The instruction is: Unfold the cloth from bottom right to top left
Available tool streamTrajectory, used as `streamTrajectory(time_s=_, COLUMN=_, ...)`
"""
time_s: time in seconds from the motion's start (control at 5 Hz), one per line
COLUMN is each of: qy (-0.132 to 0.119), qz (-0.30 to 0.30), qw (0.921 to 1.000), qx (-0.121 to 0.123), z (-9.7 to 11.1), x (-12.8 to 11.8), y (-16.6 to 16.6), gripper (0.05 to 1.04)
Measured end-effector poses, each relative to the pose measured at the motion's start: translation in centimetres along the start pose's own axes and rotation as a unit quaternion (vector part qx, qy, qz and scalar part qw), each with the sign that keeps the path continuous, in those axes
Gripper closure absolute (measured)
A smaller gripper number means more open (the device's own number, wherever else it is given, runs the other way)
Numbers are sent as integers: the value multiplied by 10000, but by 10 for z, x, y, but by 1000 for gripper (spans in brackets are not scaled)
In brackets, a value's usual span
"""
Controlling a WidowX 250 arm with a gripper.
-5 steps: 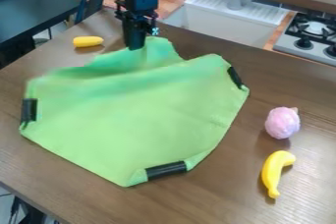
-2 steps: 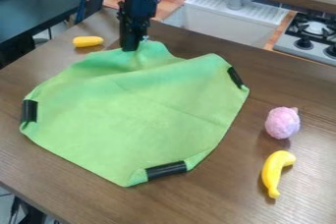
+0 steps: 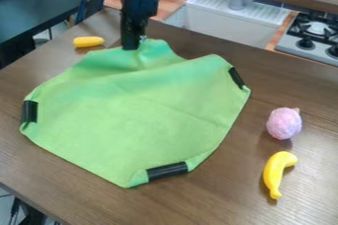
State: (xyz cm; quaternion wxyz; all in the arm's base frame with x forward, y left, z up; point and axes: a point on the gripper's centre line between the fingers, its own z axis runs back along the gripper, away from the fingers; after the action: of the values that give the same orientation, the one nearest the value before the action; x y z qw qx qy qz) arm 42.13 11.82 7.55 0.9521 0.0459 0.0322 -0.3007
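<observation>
Cloth (image 3: 132, 115), 1; black bands (image 3: 167, 171), 3; banana (image 3: 276, 173), 1; claw (image 3: 131, 48), 1, at cloth, can't tell its grip

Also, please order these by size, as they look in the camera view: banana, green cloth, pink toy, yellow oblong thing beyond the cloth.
1. Green cloth
2. Banana and pink toy: too alike to rank; the banana looks longer, the toy wider
3. Yellow oblong thing

Green cloth (image 3: 135, 115), mostly spread out
</observation>
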Motion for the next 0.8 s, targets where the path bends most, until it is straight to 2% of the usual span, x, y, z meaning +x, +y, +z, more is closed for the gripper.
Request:
streamTrajectory(time_s=0.2, qy=54, qz=-105, qw=9998, qx=167, z=3, x=0, y=4, gripper=1034)
streamTrajectory(time_s=0.4, qy=-66, qz=-215, qw=9991, qx=346, z=17, x=5, y=11, gripper=1034)
streamTrajectory(time_s=0.6, qy=-75, qz=-508, qw=9980, qx=370, z=12, x=9, y=15, gripper=1034)
streamTrajectory(time_s=0.8, qy=-203, qz=-711, qw=9966, qx=367, z=15, x=17, y=20, gripper=1020)
